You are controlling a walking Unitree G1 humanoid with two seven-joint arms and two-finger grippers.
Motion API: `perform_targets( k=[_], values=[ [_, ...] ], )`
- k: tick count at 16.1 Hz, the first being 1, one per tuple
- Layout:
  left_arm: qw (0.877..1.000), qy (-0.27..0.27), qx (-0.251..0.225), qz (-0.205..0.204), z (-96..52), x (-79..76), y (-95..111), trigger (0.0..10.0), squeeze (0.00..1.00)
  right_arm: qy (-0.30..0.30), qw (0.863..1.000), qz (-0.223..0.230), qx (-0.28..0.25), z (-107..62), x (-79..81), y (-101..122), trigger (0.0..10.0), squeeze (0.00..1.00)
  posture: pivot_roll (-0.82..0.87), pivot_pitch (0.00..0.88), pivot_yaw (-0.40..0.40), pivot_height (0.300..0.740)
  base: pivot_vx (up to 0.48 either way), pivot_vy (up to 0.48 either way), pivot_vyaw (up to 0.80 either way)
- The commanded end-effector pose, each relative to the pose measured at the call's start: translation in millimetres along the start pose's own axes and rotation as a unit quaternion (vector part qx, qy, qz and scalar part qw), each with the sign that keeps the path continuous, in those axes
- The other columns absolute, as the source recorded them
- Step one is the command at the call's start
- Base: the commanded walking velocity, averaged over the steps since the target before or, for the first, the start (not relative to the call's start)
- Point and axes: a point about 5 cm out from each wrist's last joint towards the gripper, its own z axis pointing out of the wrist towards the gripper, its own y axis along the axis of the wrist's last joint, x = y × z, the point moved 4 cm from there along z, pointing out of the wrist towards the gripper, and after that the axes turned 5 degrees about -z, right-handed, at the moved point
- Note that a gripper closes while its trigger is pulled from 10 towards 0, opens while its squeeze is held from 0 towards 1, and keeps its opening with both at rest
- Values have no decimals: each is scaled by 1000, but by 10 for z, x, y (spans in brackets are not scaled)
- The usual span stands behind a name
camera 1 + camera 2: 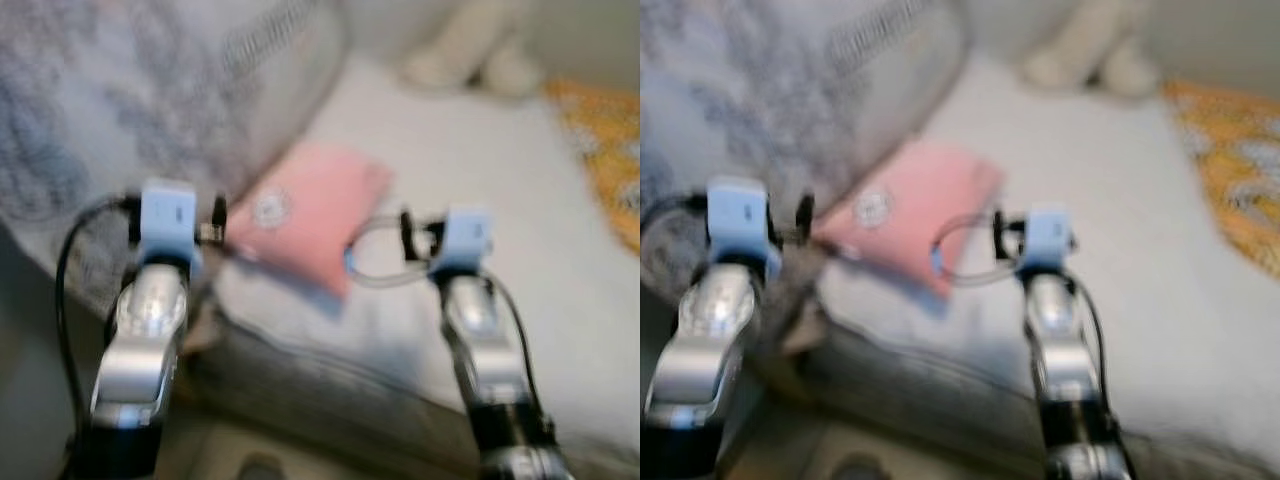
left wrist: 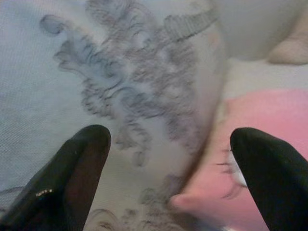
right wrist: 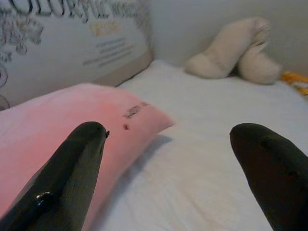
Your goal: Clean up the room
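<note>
Lettering runs across the big grey-patterned pillow point(image 3: 72, 43) in the right wrist view: a large ornate line cut off at the frame edge, a short gold line below it and several small grey lines, all too soft to read. A pink cushion point(image 1: 310, 215) lies flat on the white bed point(image 1: 480, 150), its far corner tucked against that pillow; it carries a small round emblem point(image 1: 268, 210) and, seen from the right wrist, two dark marks point(image 3: 131, 113), none of which can be made out.

Both head views are blurred. The left gripper point(image 2: 168, 159) hangs well above the cushion's left corner, where cushion meets pillow, its two black fingers point(image 2: 72, 173) spread wide with nothing between them. The right gripper point(image 3: 168, 159) hovers well above the cushion's near right edge, fingers point(image 3: 67, 168) likewise well apart, one above the pink fabric and one above bare sheet.

A beige plush shape point(image 3: 236, 50) rests at the far end of the bed, its form unclear. An orange-and-yellow patterned cloth point(image 1: 605, 150) is cut off at the right edge.
</note>
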Motion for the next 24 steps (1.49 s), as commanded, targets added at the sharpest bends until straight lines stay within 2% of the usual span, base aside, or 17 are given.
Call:
perform_targets(
  k=[1,3,7,8,9,10,14,18,21,23,24],
  values=[
    [1000,0,-7,5,32,14,67,10000,0,7,1000,9,-7,60,60,62,10000,0,131,0,-52,740,262,401,0],
    [1000,7,-13,12,41,28,99,10000,0,1,1000,14,4,133,27,39,10000,0,137,0,-56,740,384,172,0],
    [1000,15,-12,18,72,114,149,10000,0,-42,997,51,38,339,-197,-15,10000,0,159,0,-53,740,0,0,0],
    [999,25,-14,25,103,213,186,10000,0,-50,995,67,53,433,-267,-25,10000,0,169,0,-52,740,0,0,0],
    [999,29,-15,27,111,249,209,10000,0,-53,994,75,61,469,-297,-43,10000,0,179,9,-51,740,0,0,0],
    [999,33,-20,35,98,299,265,10000,0,-54,990,95,93,534,-334,-133,10000,0,200,26,-49,740,0,0,0],
    [998,42,-27,47,-32,389,392,10000,0,-78,973,121,179,500,-405,-445,10000,0,297,79,-67,740,0,0,0],
    [995,74,-30,57,-161,549,477,10000,0,-58,960,146,230,445,-320,-608,10000,0,361,108,-98,740,0,0,0],
    [995,85,-23,56,-279,560,480,10000,0,-47,964,123,229,499,-321,-530,10000,0,401,135,-116,740,0,0,0],
    [994,97,-18,55,-339,595,479,10000,0,-15,965,126,228,549,-150,-456,10000,0,416,145,-128,740,0,0,0],
    [994,98,-18,55,-341,596,481,10000,0,-9,966,127,227,555,-117,-444,10000,0,416,145,-128,740,0,0,0]
  ],
)
